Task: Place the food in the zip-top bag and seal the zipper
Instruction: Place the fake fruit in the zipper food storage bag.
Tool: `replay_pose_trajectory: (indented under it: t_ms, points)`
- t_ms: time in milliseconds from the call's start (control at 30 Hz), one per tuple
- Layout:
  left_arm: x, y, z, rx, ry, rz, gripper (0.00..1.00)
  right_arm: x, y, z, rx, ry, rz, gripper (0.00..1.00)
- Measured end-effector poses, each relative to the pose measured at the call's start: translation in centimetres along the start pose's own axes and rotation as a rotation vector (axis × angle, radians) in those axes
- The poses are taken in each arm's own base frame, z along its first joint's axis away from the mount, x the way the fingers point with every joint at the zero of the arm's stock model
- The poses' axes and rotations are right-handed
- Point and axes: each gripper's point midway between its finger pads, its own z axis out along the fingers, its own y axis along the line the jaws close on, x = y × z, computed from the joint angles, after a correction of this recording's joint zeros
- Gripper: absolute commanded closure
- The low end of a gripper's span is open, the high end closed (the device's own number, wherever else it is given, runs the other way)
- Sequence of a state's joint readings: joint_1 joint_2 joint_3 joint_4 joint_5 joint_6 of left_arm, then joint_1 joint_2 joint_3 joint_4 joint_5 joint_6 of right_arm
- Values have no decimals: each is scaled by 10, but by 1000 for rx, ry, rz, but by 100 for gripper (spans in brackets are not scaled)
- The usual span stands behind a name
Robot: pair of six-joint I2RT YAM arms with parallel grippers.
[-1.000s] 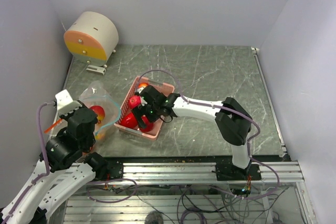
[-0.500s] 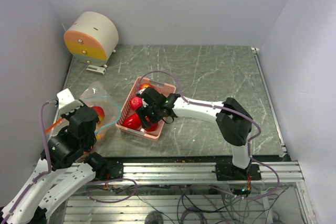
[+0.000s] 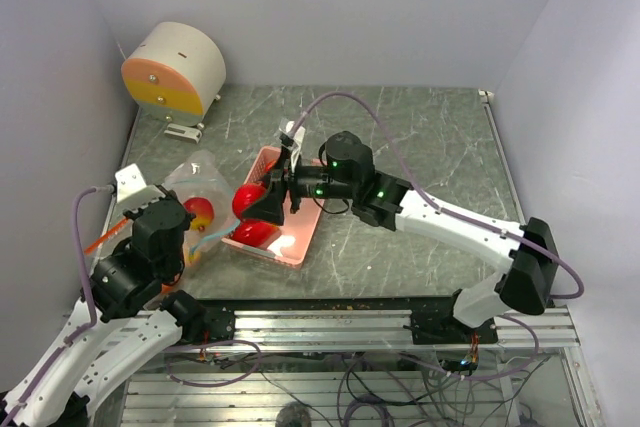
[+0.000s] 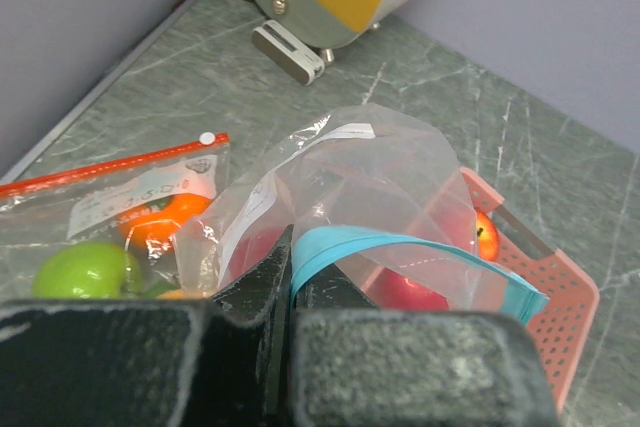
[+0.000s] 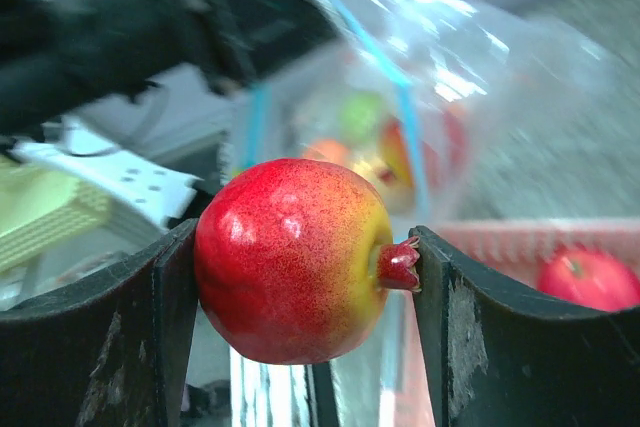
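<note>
Left claw (image 4: 292, 269) pinched tight; right claw (image 5: 302, 252) aloft, jaws part-spread, gripping.

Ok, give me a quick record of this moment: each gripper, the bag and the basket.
left gripper: shut on the zipper, holding the bag mouth up
right gripper: shut on a red-yellow fruit, near the bag mouth
bag: open, unsealed, a red apple inside
basket: a red fruit visible inside
</note>
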State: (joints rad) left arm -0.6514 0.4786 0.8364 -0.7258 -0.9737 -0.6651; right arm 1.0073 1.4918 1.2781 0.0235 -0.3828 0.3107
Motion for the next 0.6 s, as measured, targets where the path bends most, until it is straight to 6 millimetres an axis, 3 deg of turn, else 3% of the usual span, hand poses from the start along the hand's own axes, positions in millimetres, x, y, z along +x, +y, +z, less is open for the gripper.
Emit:
replay_pose_trajectory:
  t_ms: [100,233,433,600]
  points:
    - [3,-8,1,26,14,-15,93,-14,29,9,-179,-64,-20,53]
    - [8,-18,2,61,38,-31,93,-3,42,30,-318,-52,5,53]
    - [11,-27,1,100,56,-53,93,25,26,55,-295,0,52,52]
    - [11,-32,0,120,63,-62,93,20,0,70,-138,-28,49,47]
